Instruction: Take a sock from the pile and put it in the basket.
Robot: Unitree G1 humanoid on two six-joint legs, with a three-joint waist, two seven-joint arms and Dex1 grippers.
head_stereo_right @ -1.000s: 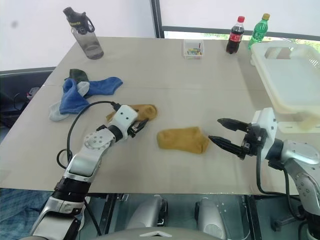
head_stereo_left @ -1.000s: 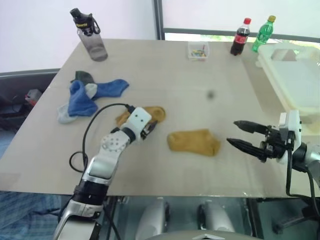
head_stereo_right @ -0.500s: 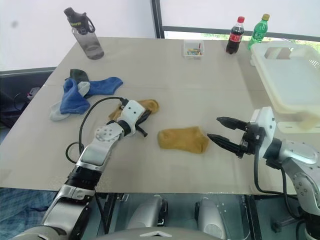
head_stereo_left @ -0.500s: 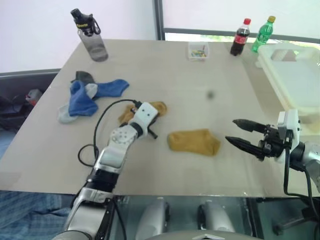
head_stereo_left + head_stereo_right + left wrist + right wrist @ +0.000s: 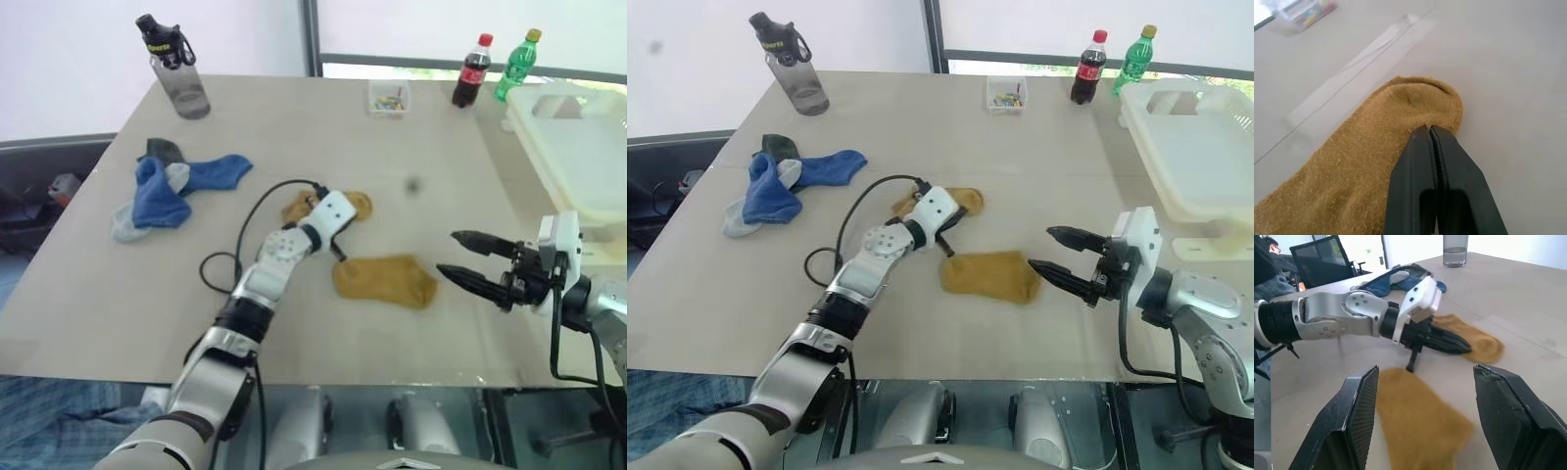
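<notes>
Left hand [image 5: 1432, 128]: clenched on the toe edge of a mustard sock [image 5: 1376, 161], which you hold low over the surface [image 5: 411, 137], probably to carry it to the basket [image 5: 1205, 162] at far right.
Right hand [image 5: 1050, 251]: released, fingers apart, beside the second mustard sock [image 5: 989, 275].
Pile [image 5: 162, 191]: blue and grey socks, far left.
Hard to tell: how much fabric is pinched; the basket's far side is cut off.

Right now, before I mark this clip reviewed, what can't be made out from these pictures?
- Whether the shut left gripper pinches the mustard sock: in the left wrist view its fingertips sit at the sock's edge, hiding the contact.
- The basket: cut off by the right edge in both eye views, so its contents are unclear.
- The small clear box: contents too small to identify.
- The second mustard sock: blurred in the right wrist view, between the open right gripper fingers.
</notes>
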